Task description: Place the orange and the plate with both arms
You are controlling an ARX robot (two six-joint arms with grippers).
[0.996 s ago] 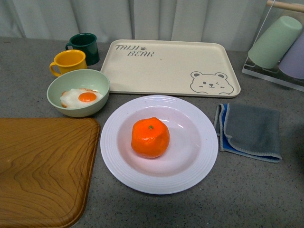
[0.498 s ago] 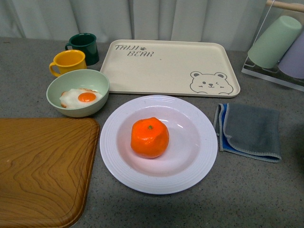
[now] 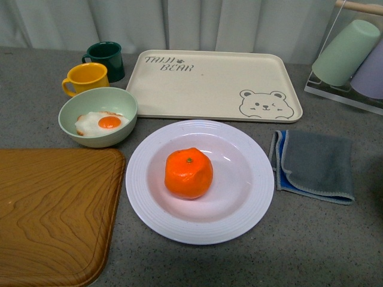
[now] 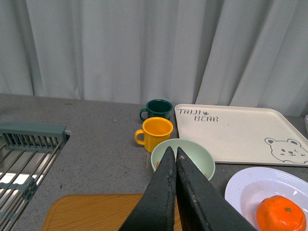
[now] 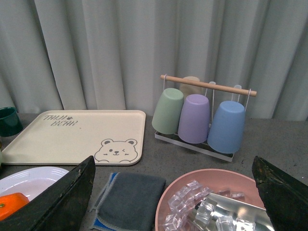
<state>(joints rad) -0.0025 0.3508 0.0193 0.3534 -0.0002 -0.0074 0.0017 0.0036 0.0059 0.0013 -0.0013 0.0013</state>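
the front view looks steeply down, close over the glossy round white plate (image 3: pixel 139 179) and rectangular beige bear tray (image 3: pixel 215 84). both wrist views look shallowly across the grey speckled table (image 3: pixel 335 239) toward the pale pleated curtain (image 4: pixel 96 48), one from the left side, one from the right. all three share plate and tray.

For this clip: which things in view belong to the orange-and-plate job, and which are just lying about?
Job: orange, white plate, left gripper (fingers shut), right gripper (fingers open).

Lying about: bear tray, green bowl, fried egg, yellow mug, dark green mug, wooden board, grey cloth, cup rack, pink bowl of ice.
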